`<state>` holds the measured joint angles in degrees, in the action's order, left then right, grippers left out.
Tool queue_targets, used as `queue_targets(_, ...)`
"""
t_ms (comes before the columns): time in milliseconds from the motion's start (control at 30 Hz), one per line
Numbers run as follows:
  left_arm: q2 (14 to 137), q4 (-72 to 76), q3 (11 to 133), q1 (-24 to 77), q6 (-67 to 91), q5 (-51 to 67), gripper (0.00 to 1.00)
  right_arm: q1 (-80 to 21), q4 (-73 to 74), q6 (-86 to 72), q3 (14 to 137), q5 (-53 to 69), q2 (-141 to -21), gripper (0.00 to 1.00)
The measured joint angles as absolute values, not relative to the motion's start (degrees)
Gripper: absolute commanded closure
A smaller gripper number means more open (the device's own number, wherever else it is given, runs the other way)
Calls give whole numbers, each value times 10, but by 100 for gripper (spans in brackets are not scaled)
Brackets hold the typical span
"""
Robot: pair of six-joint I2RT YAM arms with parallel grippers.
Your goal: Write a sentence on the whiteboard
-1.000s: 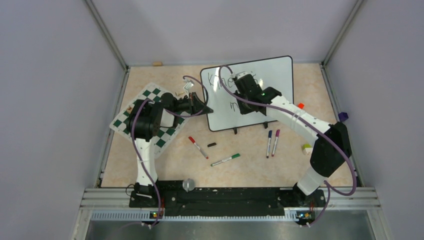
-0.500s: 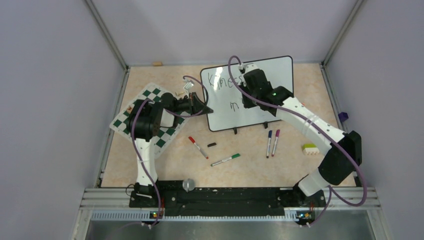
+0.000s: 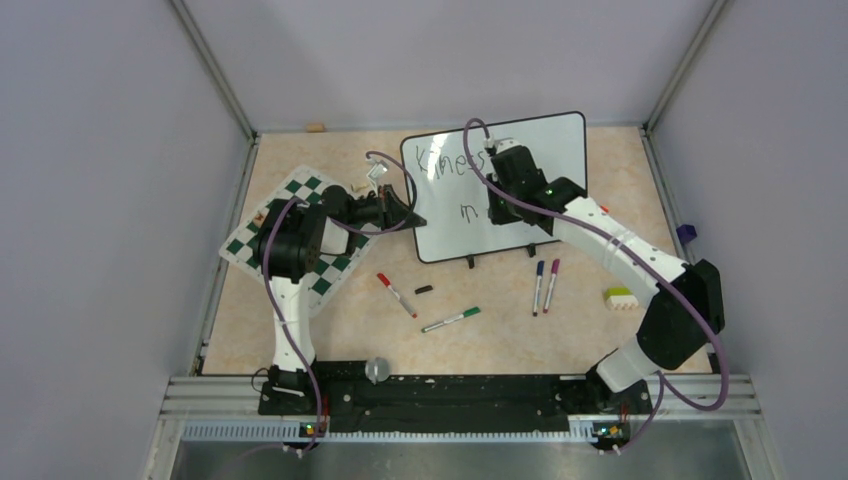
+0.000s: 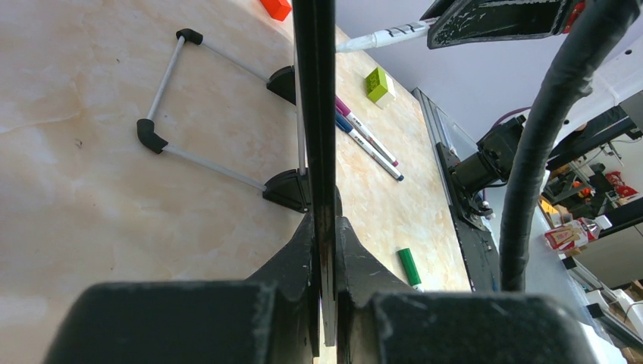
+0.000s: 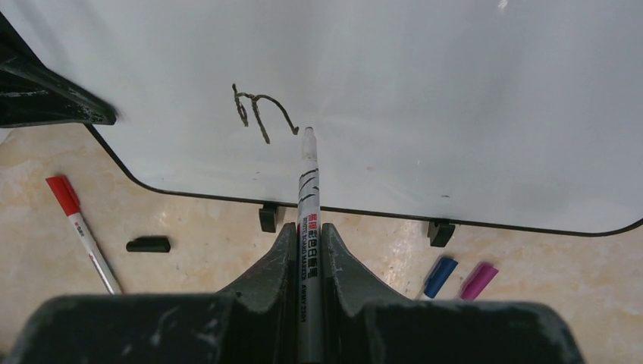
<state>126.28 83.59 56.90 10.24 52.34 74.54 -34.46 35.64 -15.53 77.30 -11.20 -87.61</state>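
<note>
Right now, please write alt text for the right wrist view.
The right gripper holds a marker, its tip at the whiteboard beside a black "m". Below lie a red marker, a black cap, a blue marker and a pink marker.

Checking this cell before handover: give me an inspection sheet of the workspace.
Surface: beige marbled table.
Job's things: whiteboard standing on its feet; writing on the top line, an "m" below; black marker tip at the board beside the "m".
Clutter: chess mat, red marker, green marker, blue marker, purple marker, black cap, green-white block.
Claws: left claw shut on the whiteboard's edge; right claw shut on the black marker.
Cables: purple cables run along both arms; one loops in front of the whiteboard.
Surroundings: plain walls, metal rail at the near edge.
</note>
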Motion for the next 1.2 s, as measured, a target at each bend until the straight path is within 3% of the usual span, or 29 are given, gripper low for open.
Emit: queue_targets(1200,1263,835,569,101,524,745,100,-323,347,-177,770,-105,-898,100)
